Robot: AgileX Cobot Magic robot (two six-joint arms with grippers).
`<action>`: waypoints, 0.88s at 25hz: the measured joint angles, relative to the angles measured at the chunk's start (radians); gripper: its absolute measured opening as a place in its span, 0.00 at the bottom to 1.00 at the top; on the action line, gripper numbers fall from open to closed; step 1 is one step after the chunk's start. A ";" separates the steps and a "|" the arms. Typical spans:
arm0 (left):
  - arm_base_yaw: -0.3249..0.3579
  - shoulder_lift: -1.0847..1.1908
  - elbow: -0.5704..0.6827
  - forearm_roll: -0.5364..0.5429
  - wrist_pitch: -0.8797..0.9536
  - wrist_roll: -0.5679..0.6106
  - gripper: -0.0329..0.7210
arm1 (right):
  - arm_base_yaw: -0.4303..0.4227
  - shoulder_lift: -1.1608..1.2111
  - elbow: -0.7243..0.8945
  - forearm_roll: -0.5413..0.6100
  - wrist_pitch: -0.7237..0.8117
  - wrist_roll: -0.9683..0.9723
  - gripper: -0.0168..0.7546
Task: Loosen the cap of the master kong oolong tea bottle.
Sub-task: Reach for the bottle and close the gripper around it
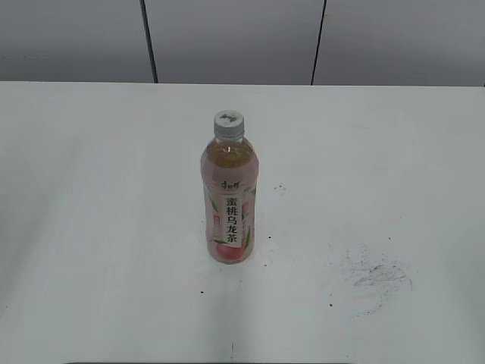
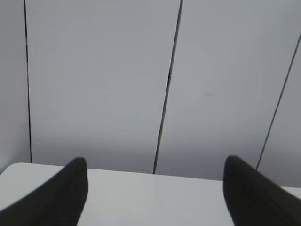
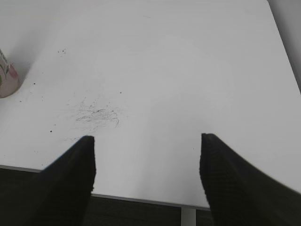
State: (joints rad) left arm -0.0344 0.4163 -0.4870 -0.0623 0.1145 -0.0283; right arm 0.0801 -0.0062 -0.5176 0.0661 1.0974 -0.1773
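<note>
- One master kong oolong tea bottle point(image 1: 228, 201) stands upright near the middle of the white table point(image 1: 91, 227), its long axis vertical and the neck pointing up; the label's black characters face the exterior camera
- One cap point(image 1: 229, 123) sits on top of the bottle, level, with its printed top showing
- Left gripper point(image 2: 155, 197): two dark fingers point(image 2: 66, 195) spread wide with nothing between them, aimed over the table's far edge at the grey panelled wall point(image 2: 99, 80)
- Right gripper point(image 3: 148, 183): two dark fingers point(image 3: 70, 183) likewise spread and empty, hanging over the table's near edge; only the bottle's base shows at the left border of the right wrist view, well apart from the fingers
- A patch of grey scuff marks point(image 1: 375, 277) lies right of the bottle, toward the front
- Bare tabletop surrounds the bottle on every side, out to the far edge by the wall
</note>
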 joint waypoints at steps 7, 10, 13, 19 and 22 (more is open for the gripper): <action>0.000 0.482 0.000 -0.053 -0.457 -0.017 0.74 | 0.000 0.000 0.000 0.000 0.000 0.000 0.70; 0.000 0.661 0.002 -0.036 -0.652 -0.029 0.74 | 0.000 0.000 0.000 0.000 0.000 0.000 0.70; 0.001 0.849 0.002 0.019 -0.845 -0.067 0.74 | 0.000 0.000 0.000 0.000 0.000 0.000 0.70; 0.001 1.147 0.003 0.253 -1.185 -0.185 0.74 | 0.000 0.000 0.000 0.000 0.000 0.000 0.70; 0.001 1.201 0.020 0.383 -1.278 -0.252 0.74 | 0.000 0.000 0.000 0.000 0.000 0.000 0.70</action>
State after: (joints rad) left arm -0.0336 1.6173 -0.4670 0.3206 -1.1639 -0.2807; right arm 0.0801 -0.0062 -0.5176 0.0661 1.0974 -0.1773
